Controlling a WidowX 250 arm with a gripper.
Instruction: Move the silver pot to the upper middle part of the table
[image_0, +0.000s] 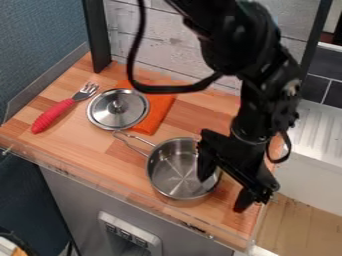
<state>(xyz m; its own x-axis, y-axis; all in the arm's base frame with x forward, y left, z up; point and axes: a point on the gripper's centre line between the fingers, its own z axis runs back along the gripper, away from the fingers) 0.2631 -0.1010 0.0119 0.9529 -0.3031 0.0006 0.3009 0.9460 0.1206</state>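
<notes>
Left to right: red-handled metal fork (57, 114); round silver lid (110, 114) overlapping an orange cloth (157, 113); round silver metal pot (175, 172) at the front of the wooden table (80, 144); black two-finger hand (222, 192), open astride the pot's right wall. If you drag the pot straight back, its wire handle could shove the lid; an off-centre grip could let the rim twist free.

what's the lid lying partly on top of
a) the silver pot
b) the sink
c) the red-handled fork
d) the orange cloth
d: the metal lid lies over part of the orange cloth, which sticks out past its right side, while the silver pot stands apart from it, nearer the counter's front edge.
</notes>
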